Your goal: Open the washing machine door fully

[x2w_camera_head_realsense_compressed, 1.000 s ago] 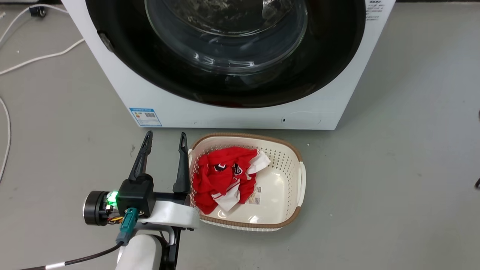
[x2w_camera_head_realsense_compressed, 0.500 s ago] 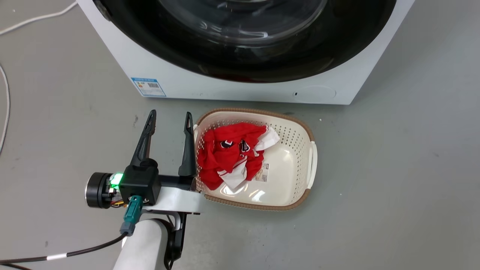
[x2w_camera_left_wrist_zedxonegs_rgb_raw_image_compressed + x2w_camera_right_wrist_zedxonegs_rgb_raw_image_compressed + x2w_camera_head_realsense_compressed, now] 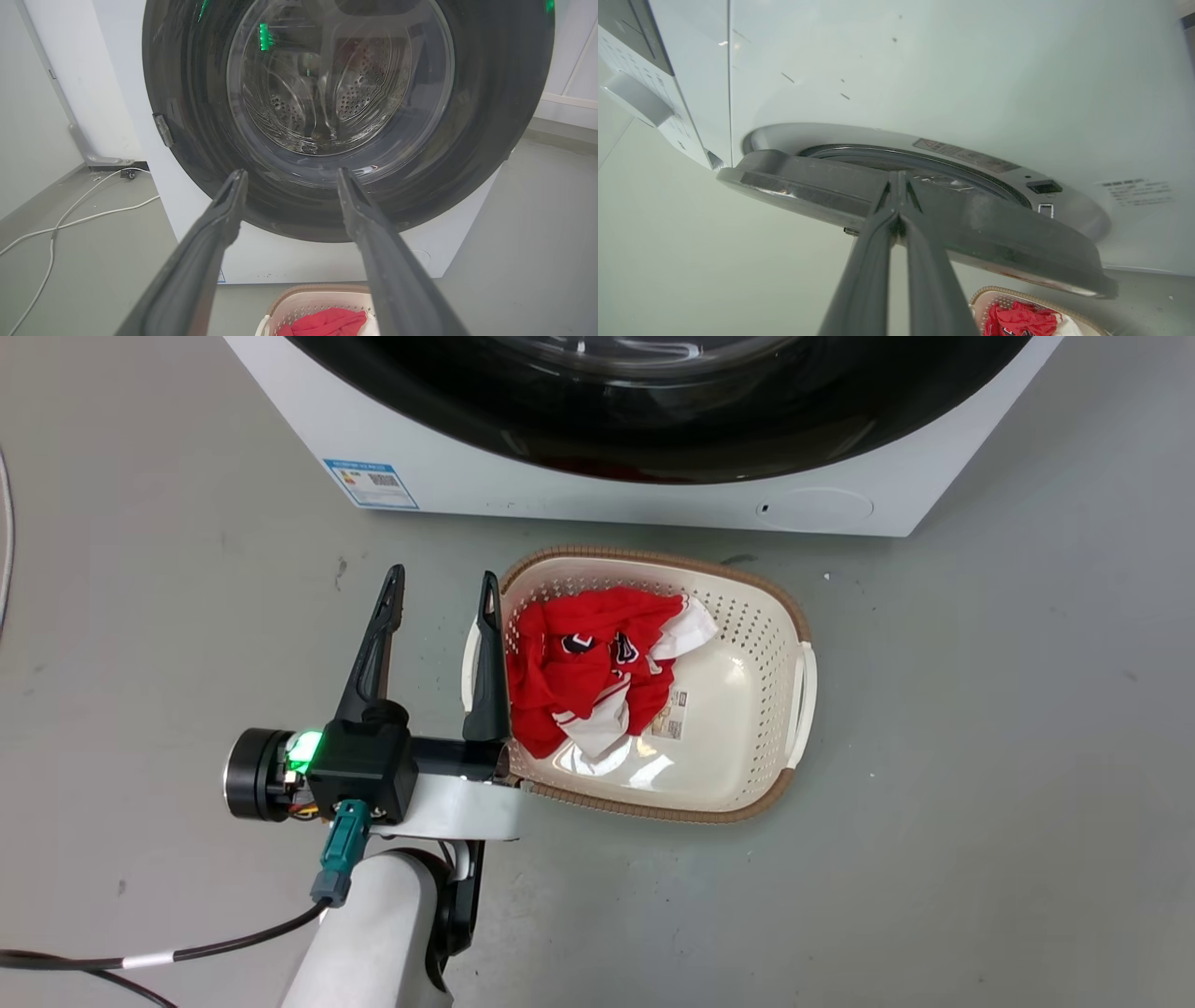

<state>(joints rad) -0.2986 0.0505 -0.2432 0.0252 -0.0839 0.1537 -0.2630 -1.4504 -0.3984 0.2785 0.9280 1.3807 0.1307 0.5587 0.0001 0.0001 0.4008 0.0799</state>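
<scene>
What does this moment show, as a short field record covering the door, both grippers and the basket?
door: washing machine door ajar, with a gap between it and the washing machine front; not fully open
right gripper: right gripper fingers together, tips at the door's rim
left gripper: left gripper open, holding nothing, beside the basket
basket: basket on the floor before the machine, red and white garment inside
other: white cable on the floor beside the machine

My dark, long-fingered left gripper point(image 3: 441, 595) is spread wide, its fingers pointing forward. It sits on a black wrist block point(image 3: 364, 775) lit green, at the end of my pale rounded forearm point(image 3: 373, 933). My dark right gripper point(image 3: 896, 186) has its fingers pressed together, tips meeting.
</scene>
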